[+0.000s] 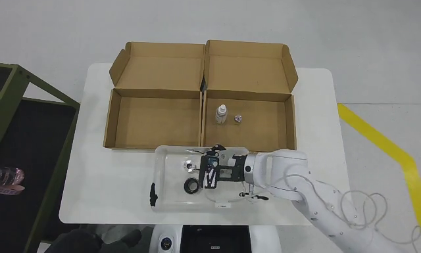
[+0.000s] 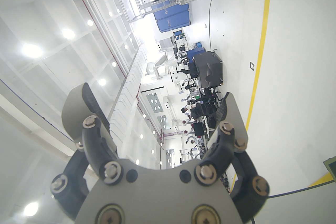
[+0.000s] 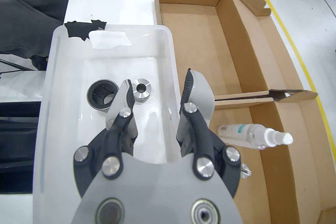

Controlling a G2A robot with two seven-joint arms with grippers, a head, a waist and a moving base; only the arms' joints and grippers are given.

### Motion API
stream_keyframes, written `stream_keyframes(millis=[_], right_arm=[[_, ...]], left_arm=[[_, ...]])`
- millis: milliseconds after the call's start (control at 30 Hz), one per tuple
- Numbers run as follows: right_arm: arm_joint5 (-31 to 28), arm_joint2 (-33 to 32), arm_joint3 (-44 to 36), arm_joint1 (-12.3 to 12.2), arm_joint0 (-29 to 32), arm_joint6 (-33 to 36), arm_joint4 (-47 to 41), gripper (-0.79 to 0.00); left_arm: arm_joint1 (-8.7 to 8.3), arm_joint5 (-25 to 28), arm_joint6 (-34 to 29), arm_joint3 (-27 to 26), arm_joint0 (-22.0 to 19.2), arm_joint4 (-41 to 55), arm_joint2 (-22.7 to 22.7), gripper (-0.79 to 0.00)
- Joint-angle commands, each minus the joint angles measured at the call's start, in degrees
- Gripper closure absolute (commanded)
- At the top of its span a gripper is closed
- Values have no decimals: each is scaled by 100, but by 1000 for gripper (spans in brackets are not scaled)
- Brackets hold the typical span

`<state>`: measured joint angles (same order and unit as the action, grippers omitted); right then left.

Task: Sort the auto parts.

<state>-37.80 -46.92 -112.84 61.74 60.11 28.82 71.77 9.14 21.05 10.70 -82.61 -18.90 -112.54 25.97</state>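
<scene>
A silver bushing (image 3: pixel 141 90) and a black ring (image 3: pixel 101 95) lie side by side on the floor of a clear bin (image 3: pixel 86 64), close together; whether they touch cannot be told. The bushing stands with its bore facing up. The ring lies flat, and its inner wall shows. A strip of black tape (image 3: pixel 78 28) and a white label (image 3: pixel 109 40) stick to the bin's wall at its left end.

The right gripper (image 3: pixel 158 79) is over the bin with its fingers partly open and nothing between them. In the right wrist view, one fingertip sits just beside the bushing and covers part of the ring's edge, while the other is above the bin's rim on the side facing the boxes. How high the fingers are above the parts cannot be told.

Behind the bin, two open cardboard boxes stand side by side with their walls touching and their lids folded back. The right box (image 1: pixel 263 131) holds a small spray bottle (image 1: pixel 222 114) lying on its side and, just beside it, a small silver part (image 1: pixel 239 118). The left box (image 1: pixel 154 121) shows a bare floor. Bin and boxes rest on a white table (image 1: pixel 92 174), the bin at the near edge.

The left gripper (image 2: pixel 157 93) points off into the hall, its fingers spread apart and holding nothing.
</scene>
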Motion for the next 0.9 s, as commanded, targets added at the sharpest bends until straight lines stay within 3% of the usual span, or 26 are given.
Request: stream_keyframes(millis=[0,433,867], right_arm=[[-6,124,69,37,-78,45,20,-342],[147,862,609,330,-538,245,234,-329],[305,1108,1117,525,-754,391,434,-317]], left_arm=[[0,0,0,0,0,0,0,-785],[0,0,0,0,0,0,0,-785],[0,0,0,0,0,0,0,-785]])
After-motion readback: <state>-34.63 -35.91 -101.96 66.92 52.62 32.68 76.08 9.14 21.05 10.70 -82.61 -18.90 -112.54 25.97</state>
